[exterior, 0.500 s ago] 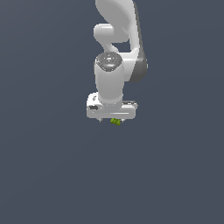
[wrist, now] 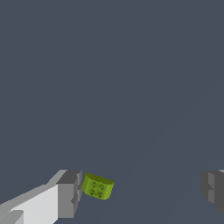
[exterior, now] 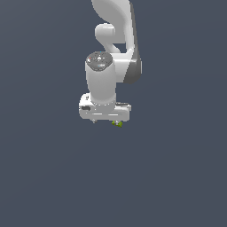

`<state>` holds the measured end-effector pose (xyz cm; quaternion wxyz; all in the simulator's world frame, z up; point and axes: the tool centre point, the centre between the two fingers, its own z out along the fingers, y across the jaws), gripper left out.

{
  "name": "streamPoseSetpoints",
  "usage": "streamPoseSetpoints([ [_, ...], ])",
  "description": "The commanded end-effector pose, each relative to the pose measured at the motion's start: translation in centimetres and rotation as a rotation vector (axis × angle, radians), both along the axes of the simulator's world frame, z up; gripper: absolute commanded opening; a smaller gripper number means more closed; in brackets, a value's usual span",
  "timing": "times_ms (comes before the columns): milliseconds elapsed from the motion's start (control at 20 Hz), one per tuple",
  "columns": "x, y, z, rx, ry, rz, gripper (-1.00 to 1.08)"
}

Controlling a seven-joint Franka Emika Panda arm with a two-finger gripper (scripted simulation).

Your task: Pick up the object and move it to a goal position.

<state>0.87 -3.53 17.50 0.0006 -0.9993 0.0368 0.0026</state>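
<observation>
The object [wrist: 98, 187] is a small yellow-green lump that lies right beside one grey fingertip [wrist: 70, 194]; I cannot tell whether they touch. The other fingertip [wrist: 213, 190] stands far off, so my gripper [wrist: 142, 192] is open with the object inside the gap, hard against one side. In the exterior view the white hand points down over the dark floor. The object [exterior: 117, 123] peeks out under the hand's lower edge, towards the exterior view's right. The hand hides most of the gripper [exterior: 105, 120] there.
A flat dark grey-blue floor [exterior: 177, 177] fills both views. The white arm [exterior: 116, 26] rises from the hand to the exterior view's top edge. No goal marker shows.
The hand and wrist have shifted a little towards the exterior view's left. The object has stayed where it was, so it now sits nearer the hand's right end.
</observation>
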Motion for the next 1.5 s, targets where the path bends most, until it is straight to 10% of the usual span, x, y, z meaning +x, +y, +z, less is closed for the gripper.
streamPoseSetpoints([
  [0,0.0,-1.1,0.1,-0.005,-0.001,-0.011,1.0],
  [750,-0.5,-0.7,-0.8,-0.008,0.0,0.07,1.0],
  [1450,-3.0,0.8,-4.4,-0.017,0.005,0.415,1.0],
])
